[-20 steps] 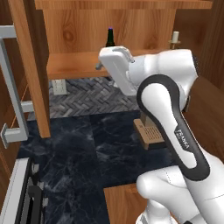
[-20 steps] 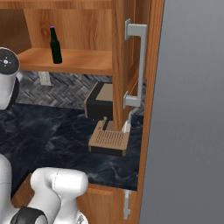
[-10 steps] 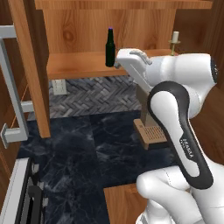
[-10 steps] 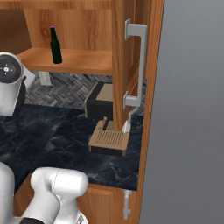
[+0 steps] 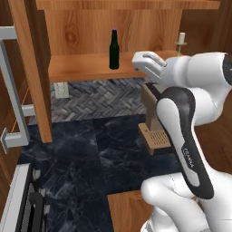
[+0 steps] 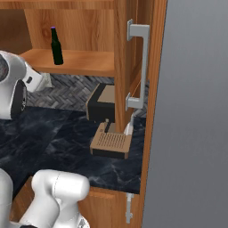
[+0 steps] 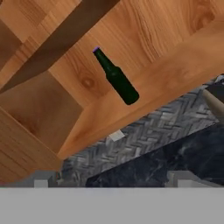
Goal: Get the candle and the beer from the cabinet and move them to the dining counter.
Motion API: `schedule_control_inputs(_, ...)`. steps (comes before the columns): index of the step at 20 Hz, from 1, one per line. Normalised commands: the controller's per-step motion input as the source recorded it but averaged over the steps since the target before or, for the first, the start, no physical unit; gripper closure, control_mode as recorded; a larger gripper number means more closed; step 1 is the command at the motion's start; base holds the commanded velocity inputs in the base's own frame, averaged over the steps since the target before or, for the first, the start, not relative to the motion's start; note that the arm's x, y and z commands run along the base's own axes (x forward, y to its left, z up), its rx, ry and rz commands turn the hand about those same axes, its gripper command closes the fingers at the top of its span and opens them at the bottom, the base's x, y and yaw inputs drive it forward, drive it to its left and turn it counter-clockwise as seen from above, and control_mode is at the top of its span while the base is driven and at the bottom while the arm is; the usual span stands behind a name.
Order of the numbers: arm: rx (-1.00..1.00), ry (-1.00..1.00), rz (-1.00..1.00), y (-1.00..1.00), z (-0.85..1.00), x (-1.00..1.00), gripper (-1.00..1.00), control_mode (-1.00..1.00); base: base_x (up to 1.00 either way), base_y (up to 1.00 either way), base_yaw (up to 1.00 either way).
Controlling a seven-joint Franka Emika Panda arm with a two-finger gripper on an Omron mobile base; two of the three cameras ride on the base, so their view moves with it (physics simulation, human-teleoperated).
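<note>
**A:** Two things are to be fetched, and both are seen standing on the inner shelf of the cabinet [image 5: 90, 68]: the beer [image 5: 114, 50] upright toward the middle, the candle [image 5: 181, 41] well apart from it, at the shelf's far right end.

**B:** And the fingers [image 5: 144, 58]?

**A:** They are spread wide and nothing is held. They are placed near the shelf's front edge, between the two things, the bottle being to their left.

**B:** What could be spoiled from here?

**A:** The bottle is slim and tall, so it could be tipped if it were brushed by one finger on the way in instead of being taken between both. It would probably roll off the open shelf front and drop onto the black tabletop [image 5: 90, 154] below. The shelf edge itself could also be struck if the approach were made too low.

**B:** What else is to be reckoned with?

**A:** A dark box-like coffee machine with a tan drip tray [image 6: 111, 143] is set on the tabletop under the shelf, right beneath the arm. The open cabinet door [image 6: 133, 62] with its silver handle [image 6: 139, 67] is held out at the right, another at the left, so the swing out is narrowed on both sides.
</note>
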Motion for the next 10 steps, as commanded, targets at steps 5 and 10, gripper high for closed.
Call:
schedule_control_inputs(5, -0.21, 0.00, -0.16, -0.17, 0.08, 0.18, -1.00, -1.00, 0.00, 0.00, 0.00)
schedule_control_inputs(10, -0.19, 0.06, -0.12, -0.05, 0.21, 0.15, -1.00, -1.00, 0.00, 0.00, 0.00)
